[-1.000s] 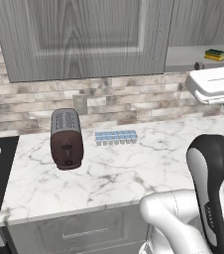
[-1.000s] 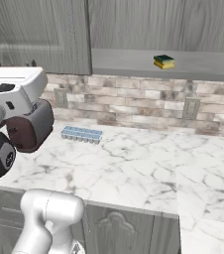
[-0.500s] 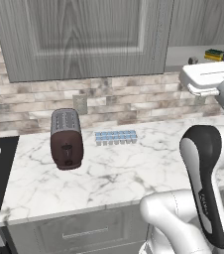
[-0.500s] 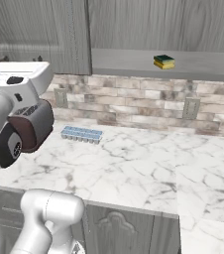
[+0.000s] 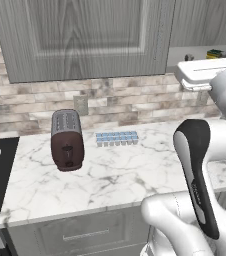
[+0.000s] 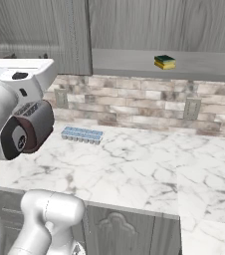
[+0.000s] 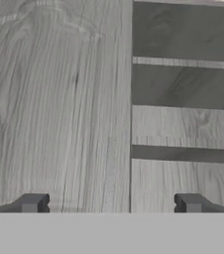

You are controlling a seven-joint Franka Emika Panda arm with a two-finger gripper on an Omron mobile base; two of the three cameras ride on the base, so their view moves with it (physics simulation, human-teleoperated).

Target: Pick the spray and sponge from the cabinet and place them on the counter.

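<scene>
Facing the grey cabinet [image 7: 59, 99], the gripper [image 7: 111, 203] is held wide open and empty, while the sponge [image 6: 165, 62] is seen lying on the cabinet's inner shelf above the counter [image 6: 134, 164]

A dark red toaster [image 5: 66, 140] stands at centre left on the white marble counter [image 5: 120, 175], a pale blue ice-cube tray [image 5: 116, 138] beside it; grey cabinet [image 5: 85, 37] above.
</scene>
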